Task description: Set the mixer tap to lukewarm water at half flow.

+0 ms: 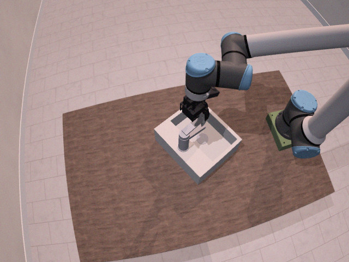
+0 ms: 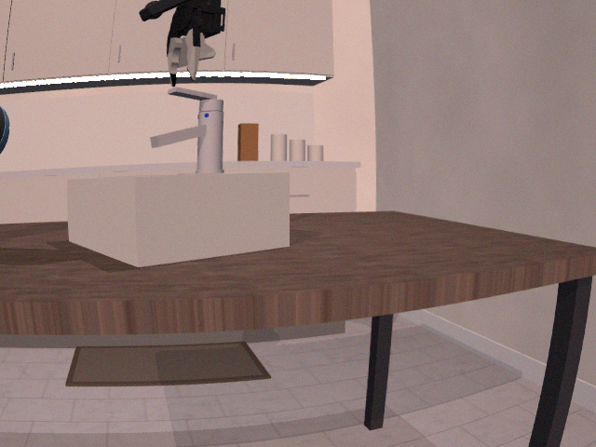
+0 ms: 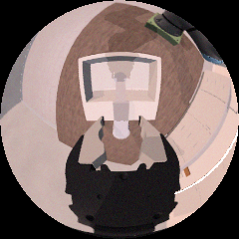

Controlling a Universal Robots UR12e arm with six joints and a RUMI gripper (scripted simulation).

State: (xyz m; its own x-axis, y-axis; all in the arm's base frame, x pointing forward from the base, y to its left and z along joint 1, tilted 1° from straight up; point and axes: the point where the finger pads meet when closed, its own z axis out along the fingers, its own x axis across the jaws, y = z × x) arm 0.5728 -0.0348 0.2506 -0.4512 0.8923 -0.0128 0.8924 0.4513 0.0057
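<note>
Exterior view: gripper (image 2: 182, 75) hangs half-open and empty just above the lever (image 2: 187, 93), poised to straddle it.

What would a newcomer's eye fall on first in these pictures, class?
Probably the gripper, part open and holding nothing, poised just above the free end of the tap's lever. Below it the tap stands on a white sink block on the wooden table, with its spout reaching over the basin. The arm's blue-capped joints stand out in the top view.
</note>
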